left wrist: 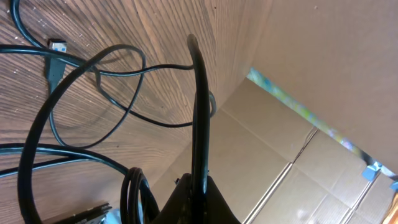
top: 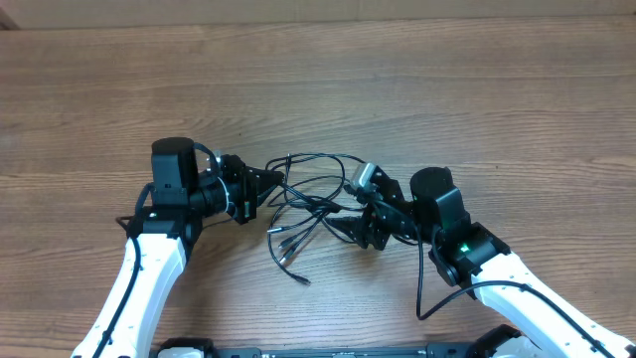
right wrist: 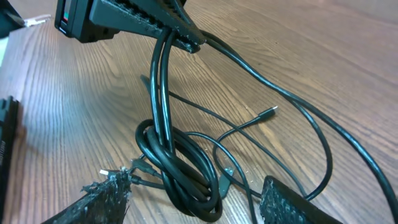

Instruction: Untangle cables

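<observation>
White moulded shells along left arm [top: 147, 280] and right arm [top: 512, 290], black cylindrical motor housings [top: 171, 165] near the wrists. Small green light [top: 463, 247] on the right, thick black wire [top: 419, 293] looping alongside. Black, rough-textured fingers [right wrist: 102, 199].

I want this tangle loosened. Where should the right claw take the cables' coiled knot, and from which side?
Probably across the thick loop of the coiled knot, straight ahead of the right claw, one finger each side. It hangs above the table, bunched, under two strands rising into the shut left claw.
</observation>
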`<action>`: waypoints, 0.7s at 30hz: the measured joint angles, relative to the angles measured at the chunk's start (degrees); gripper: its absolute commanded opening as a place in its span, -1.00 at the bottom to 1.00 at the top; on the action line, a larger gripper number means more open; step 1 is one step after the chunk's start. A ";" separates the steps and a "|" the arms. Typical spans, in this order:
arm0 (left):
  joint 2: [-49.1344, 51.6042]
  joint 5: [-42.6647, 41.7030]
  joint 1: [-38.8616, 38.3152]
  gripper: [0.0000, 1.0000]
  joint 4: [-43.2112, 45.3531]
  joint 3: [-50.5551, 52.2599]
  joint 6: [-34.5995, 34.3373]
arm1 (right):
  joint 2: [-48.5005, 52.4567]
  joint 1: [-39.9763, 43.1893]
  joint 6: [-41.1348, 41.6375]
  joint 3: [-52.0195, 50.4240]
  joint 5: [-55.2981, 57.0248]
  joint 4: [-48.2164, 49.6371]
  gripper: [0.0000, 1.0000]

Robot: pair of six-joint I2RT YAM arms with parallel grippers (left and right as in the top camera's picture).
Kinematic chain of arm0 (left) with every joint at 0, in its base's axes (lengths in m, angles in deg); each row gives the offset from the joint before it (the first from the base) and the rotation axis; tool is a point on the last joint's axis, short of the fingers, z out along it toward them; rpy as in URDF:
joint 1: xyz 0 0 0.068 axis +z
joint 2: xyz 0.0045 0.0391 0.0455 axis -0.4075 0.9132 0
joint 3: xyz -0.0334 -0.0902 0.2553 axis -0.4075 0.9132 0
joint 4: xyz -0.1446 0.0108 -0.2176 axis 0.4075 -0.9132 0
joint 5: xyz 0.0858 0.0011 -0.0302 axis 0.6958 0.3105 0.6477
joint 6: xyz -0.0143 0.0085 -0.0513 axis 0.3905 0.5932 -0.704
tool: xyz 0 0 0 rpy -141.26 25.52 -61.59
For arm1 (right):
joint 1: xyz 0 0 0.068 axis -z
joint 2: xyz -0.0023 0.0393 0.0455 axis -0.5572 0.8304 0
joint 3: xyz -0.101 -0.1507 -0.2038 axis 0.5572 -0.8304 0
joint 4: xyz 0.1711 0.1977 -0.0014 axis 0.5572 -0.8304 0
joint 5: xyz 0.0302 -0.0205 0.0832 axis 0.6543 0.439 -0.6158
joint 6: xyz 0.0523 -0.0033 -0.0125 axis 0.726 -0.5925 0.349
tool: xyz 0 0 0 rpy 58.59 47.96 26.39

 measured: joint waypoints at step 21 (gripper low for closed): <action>0.00 -1.44 0.00 -0.91 0.20 0.00 -3.28 | 7.85 0.00 -3.58 0.00 -0.02 3.28 -0.80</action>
